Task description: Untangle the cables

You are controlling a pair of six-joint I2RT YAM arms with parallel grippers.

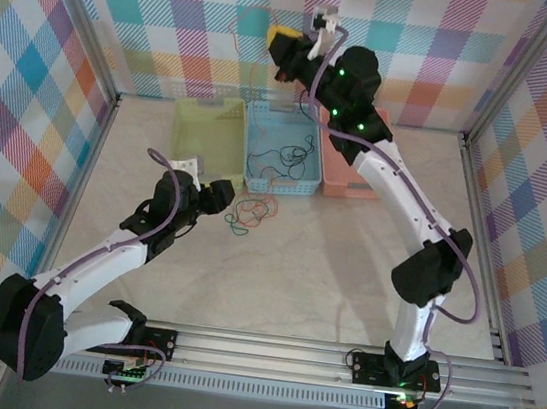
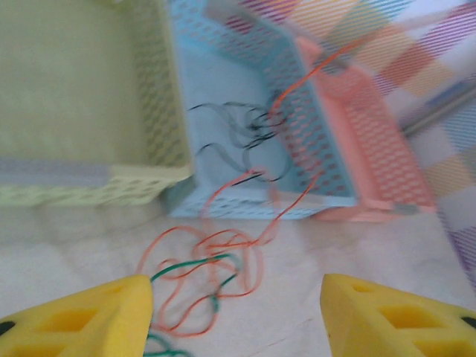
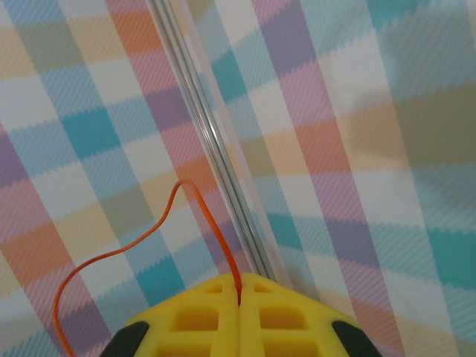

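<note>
A: Where is the right gripper [image 3: 239, 291]?

B: High up against the checked back wall [image 3: 357, 111], beside a pale frame post [image 3: 212, 149]. Its yellow fingers [image 3: 193, 320] are pressed together and pinch an orange cable [image 3: 178, 195]. The cable arcs up out of the seam and drops away to the lower left.

A: And the left gripper [image 2: 234, 291]?

B: It hangs low over the table [image 2: 372, 253], just short of the baskets. Its two yellow fingers are spread wide with nothing between them.

A: What lies in front of it?

B: A loose tangle on the table, orange loops [image 2: 223, 242] with a green cable [image 2: 195, 262] running through them. It sits just before the near wall of the blue basket [image 2: 216, 74].

A: Is there anything inside that basket?

B: Thin black cables [image 2: 245, 123] curl on its floor. An orange strand climbs from among them toward the upper right. Whether that strand is the one the right gripper pinches cannot be told. The left wrist view is too blurred to show how the strands cross.

A: How do the baskets stand?

B: They stand side by side at the back of the table. The yellow-green basket [image 2: 82, 82] is on the left, the blue one is in the middle, and the pink basket [image 2: 364, 141] is on the right, each touching the next.
</note>
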